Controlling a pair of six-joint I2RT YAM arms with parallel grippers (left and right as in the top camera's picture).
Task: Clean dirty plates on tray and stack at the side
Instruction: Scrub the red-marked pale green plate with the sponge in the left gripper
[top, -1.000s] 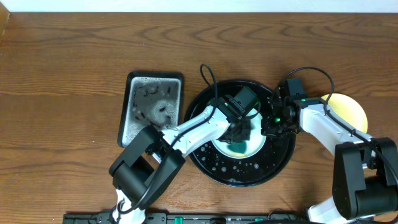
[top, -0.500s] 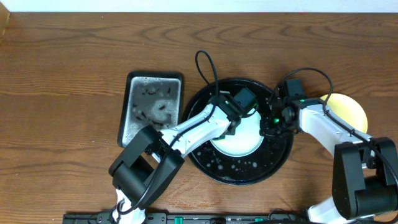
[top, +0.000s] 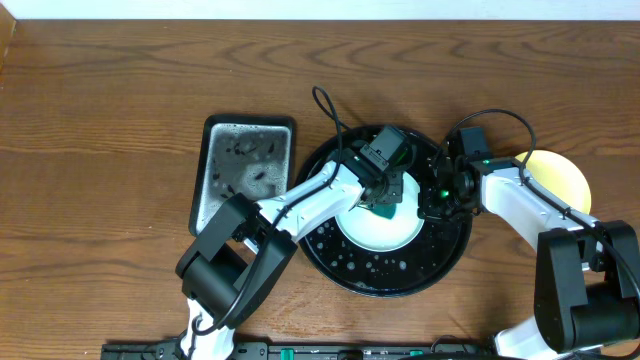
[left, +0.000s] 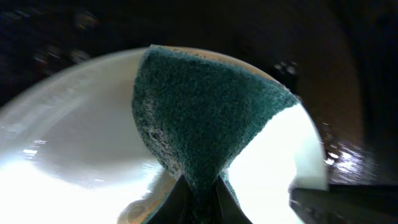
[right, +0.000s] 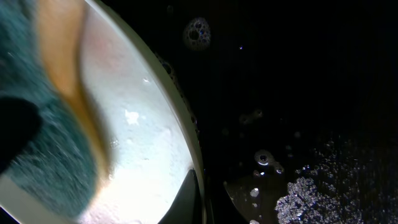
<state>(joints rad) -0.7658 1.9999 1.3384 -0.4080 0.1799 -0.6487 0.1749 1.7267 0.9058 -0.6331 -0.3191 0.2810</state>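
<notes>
Overhead: sponge (top: 388, 209) now farther up plate (top: 380, 233)

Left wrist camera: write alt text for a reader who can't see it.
A green sponge, pinched at its base between the left arm's fingers, presses on a pale, wet plate. The black tray surrounds it, flecked with suds.

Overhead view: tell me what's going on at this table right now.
The left claw pinches a green sponge and presses it on a pale plate lying in the round black tray. The right claw appears to pinch that plate's right rim, steadying it. A yellow plate sits on the table to the right of the tray, partly behind the right arm. A small soapy rectangular tray lies to the left.
</notes>
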